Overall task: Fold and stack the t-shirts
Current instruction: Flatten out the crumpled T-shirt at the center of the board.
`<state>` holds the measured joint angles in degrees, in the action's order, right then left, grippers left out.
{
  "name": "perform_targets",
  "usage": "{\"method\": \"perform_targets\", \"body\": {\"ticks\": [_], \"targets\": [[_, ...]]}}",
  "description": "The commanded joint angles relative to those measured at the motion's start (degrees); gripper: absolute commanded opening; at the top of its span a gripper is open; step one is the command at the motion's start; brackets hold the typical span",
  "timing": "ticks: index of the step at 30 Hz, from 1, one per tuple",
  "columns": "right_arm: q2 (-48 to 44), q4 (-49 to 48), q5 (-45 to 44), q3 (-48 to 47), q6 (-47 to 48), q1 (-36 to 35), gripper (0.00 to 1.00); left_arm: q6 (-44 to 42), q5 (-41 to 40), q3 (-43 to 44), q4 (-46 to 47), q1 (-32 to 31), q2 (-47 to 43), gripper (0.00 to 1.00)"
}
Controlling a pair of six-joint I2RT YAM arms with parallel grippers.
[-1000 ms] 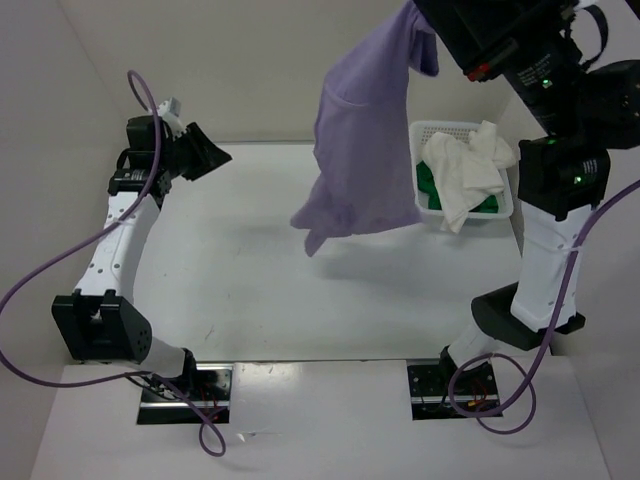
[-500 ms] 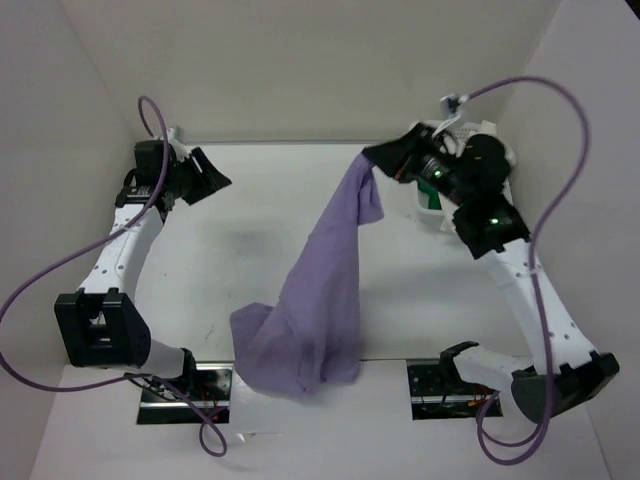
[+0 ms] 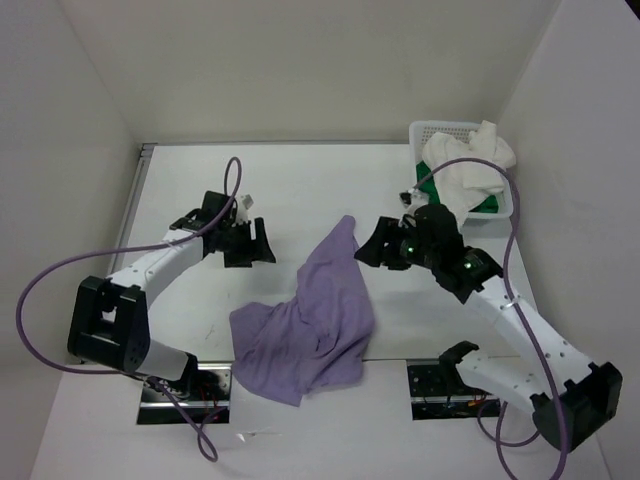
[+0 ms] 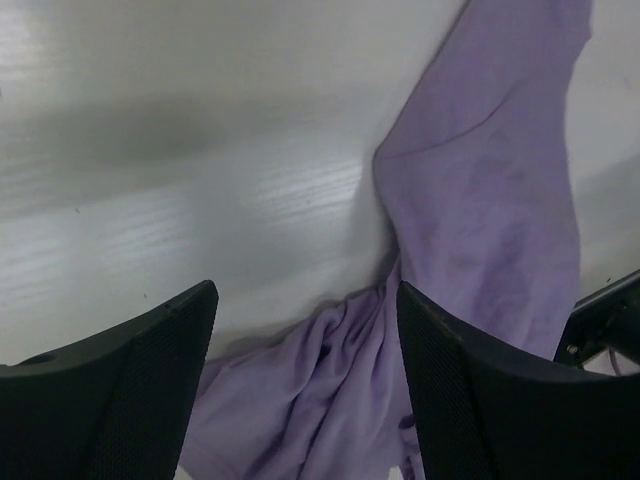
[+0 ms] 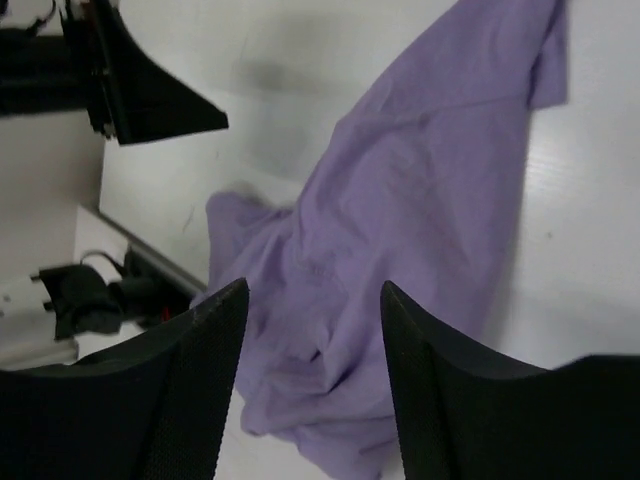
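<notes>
The lavender t-shirt [image 3: 312, 320] lies crumpled on the table, a long strip running from the middle down to the near edge. My left gripper [image 3: 252, 245] hovers just left of its upper end, open, with the purple cloth [image 4: 480, 200] below and between its fingers [image 4: 150, 390] but not gripped. Just right of the shirt's top corner is my right gripper [image 3: 372, 250], also open, looking down on the cloth [image 5: 420, 200] with nothing held. The white t-shirt [image 3: 465, 170] and the green t-shirt [image 3: 428, 188] sit bunched in the basket.
The white perforated basket [image 3: 445, 126] stands at the back right corner against the wall. White walls close in the table on three sides. The lavender shirt's lower end hangs over the near table edge by the arm mounts [image 3: 185, 385].
My right gripper has let go of the lavender shirt, which dropped from hanging to lying on the table. The left arm swung from the back left to beside the shirt. Both jaws widened.
</notes>
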<state>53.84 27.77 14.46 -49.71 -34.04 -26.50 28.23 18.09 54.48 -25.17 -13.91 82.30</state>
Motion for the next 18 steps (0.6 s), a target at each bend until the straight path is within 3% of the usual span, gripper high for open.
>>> {"method": "perform_targets", "body": {"ticks": [1, 3, 4, 5, 8, 9, 11, 15, 18], "targets": [[4.0, 1.2, -1.7, -1.0, 0.9, -6.3, 0.57, -2.3, 2.1, -2.0, -3.0, -0.9, -2.5, 0.80], [9.4, 0.5, -4.5, -2.7, 0.9, -13.2, 0.42, -2.9, 2.2, -2.8, -4.9, -1.6, -6.5, 0.71], [11.6, -0.6, -7.7, -4.3, 0.9, -15.5, 0.28, -2.9, 2.2, -2.3, -5.8, -3.5, -9.0, 0.58], [16.2, -1.3, -8.9, -5.1, 0.9, -17.8, 0.23, -3.4, 1.5, -1.6, -7.9, -4.5, -9.0, 0.52], [24.8, -3.6, -13.4, -9.4, 0.4, -26.3, 0.20, -1.9, 0.6, -0.3, -10.2, -9.1, -7.9, 0.33], [26.1, -4.4, -14.5, -10.0, -0.8, -29.2, 0.24, -1.1, 0.6, -0.2, -10.9, -9.1, -7.9, 0.31], [27.7, -7.5, -17.4, -10.0, -2.3, -30.0, 0.36, 1.7, 0.0, -1.6, -10.9, -9.1, -9.0, 0.31], [33.0, -12.3, -19.3, -9.3, -4.4, -31.2, 0.56, 10.2, 0.2, -5.8, -8.4, -9.1, -14.1, 0.45], [36.8, -14.3, -25.0, -10.0, -6.6, -33.3, 0.55, 14.8, 0.8, -8.3, -6.3, -9.1, -16.8, 0.59]]}}
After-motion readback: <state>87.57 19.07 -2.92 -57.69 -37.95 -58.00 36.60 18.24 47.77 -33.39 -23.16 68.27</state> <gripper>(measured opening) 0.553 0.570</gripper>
